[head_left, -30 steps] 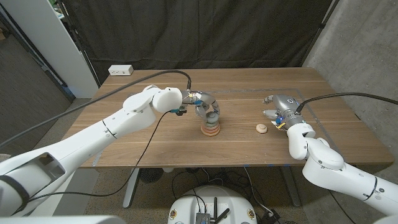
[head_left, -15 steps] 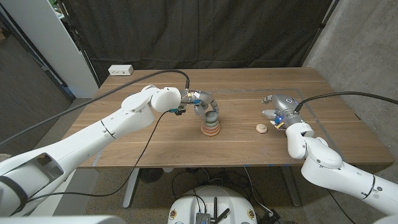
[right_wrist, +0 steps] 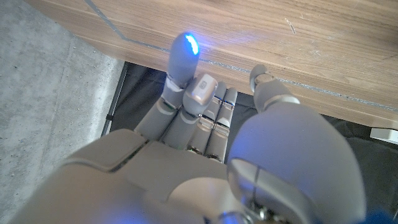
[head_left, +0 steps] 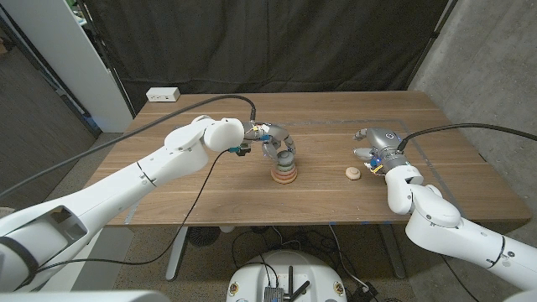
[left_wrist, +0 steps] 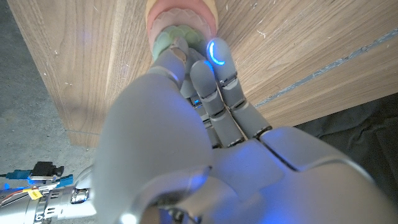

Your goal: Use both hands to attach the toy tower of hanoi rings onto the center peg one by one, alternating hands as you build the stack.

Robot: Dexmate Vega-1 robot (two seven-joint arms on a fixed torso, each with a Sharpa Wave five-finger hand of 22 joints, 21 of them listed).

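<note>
Standing upright near the middle of the wooden table [head_left: 210, 189], the ring stack [head_left: 285, 170] is pointing its long axis straight up. It is a short tower of rounded, smooth-looking rings, wide at the base and narrowing toward the top: a pinkish-orange ring is lying lowest, pale green ones are sitting above it, and a grey-blue ring [head_left: 286, 157] is crowning the pile. The peg inside is hidden by the rings and by fingers.

The left hand [head_left: 273, 142] is reaching in from the left of the stack and curling over its top, with its fingers [left_wrist: 214, 68] closing around the grey-blue ring. In the left wrist view the grey, jointed fingers are pressing down onto the stack, whose pink base [left_wrist: 181, 14] and green band are showing just past the fingertips; a blue light is glowing on one fingertip.

To the right of the stack, well apart from it, a small beige ring [head_left: 353, 174] is lying flat on the table, its axis also vertical, round and doughnut-like. The right hand [head_left: 375, 147] is hovering just beyond this ring, further right of the stack, released and holding nothing, its fingers loosely apart. In the right wrist view the right hand's fingers [right_wrist: 181, 59] are extending toward the table's edge.

A white power strip [head_left: 163, 95] is sitting at the far left corner of the table, well away from the stack.
</note>
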